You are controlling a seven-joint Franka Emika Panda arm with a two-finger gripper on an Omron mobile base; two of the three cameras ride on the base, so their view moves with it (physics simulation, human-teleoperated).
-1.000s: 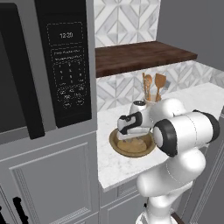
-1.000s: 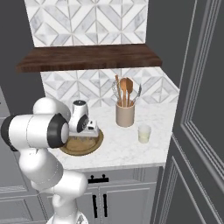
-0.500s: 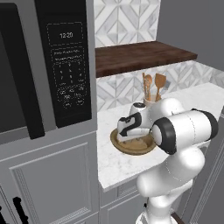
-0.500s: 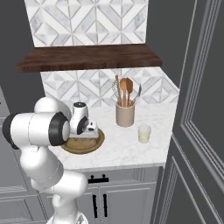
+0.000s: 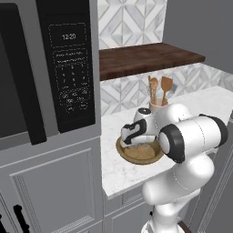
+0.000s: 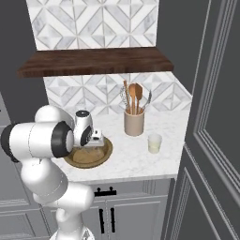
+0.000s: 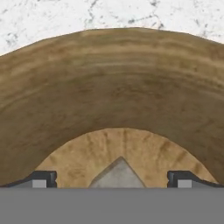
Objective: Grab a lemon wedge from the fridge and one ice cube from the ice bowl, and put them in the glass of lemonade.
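With the claw (image 7: 112, 179) held spread wide just inside the shallow tan-brown wooden ice bowl (image 7: 109, 100), the pale grey ice cube (image 7: 117, 174) directly between its fingertips should be squarely straddled before clenching.

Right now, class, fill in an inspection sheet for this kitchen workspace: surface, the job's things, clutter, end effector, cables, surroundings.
Surface: white marble counter.
Job's things: ice bowl, tan wood, at the counter's left; a pale grey ice cube lies on its floor. Glass of lemonade stands apart to the right, in front of the crock. Lemon wedge: nothing seen.
Clutter: beige utensil crock with wooden spatulas near the backsplash.
End effector: open, low inside the bowl, the cube between its fingertips, holding nothing.
Cables: nothing seen.
Surroundings: dark wood shelf, patterned tile backsplash, microwave panel, grey cabinets.
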